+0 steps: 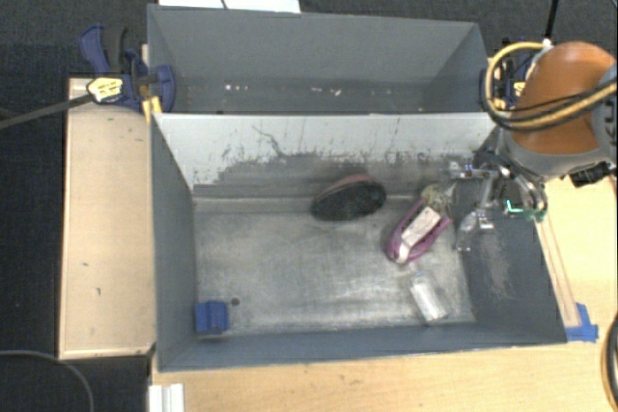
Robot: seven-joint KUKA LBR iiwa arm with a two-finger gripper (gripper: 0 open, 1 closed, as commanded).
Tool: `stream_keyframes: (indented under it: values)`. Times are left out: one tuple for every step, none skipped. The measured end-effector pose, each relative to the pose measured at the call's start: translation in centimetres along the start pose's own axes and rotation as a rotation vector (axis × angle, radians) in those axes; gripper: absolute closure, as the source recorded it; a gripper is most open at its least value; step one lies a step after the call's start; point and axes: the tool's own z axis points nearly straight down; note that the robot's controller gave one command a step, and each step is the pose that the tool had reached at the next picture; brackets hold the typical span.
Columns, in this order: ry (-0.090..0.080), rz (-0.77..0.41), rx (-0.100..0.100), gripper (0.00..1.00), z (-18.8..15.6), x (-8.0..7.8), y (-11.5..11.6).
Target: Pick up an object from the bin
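My gripper (471, 219) hangs at the right side of the bin, just below the orange cover, its metal fingers pointing down over the right wall's slope. Immediately to its left lies a purple and white packet (417, 233), tilted, close to the fingers but not between them. Below that packet a small clear plastic piece (428, 298) rests on the bin floor. A dark oval brush-like thing (348, 200) lies near the back wall, left of the packet.
A small blue block (210, 316) sits in the front left corner of the bin. The arm with its orange cover and yellow cables stands over the right rim.
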Motion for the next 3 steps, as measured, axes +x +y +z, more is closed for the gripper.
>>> stream_keyframes:
  values:
    - [-0.002, -0.256, -0.001, 0.00, 5.6, -0.3, 5.2]
    - [-0.004, -0.257, 0.001, 1.00, 5.4, -0.4, 5.1]
    - [-0.010, -0.608, 0.005, 1.00, -12.3, 0.3, 2.4]
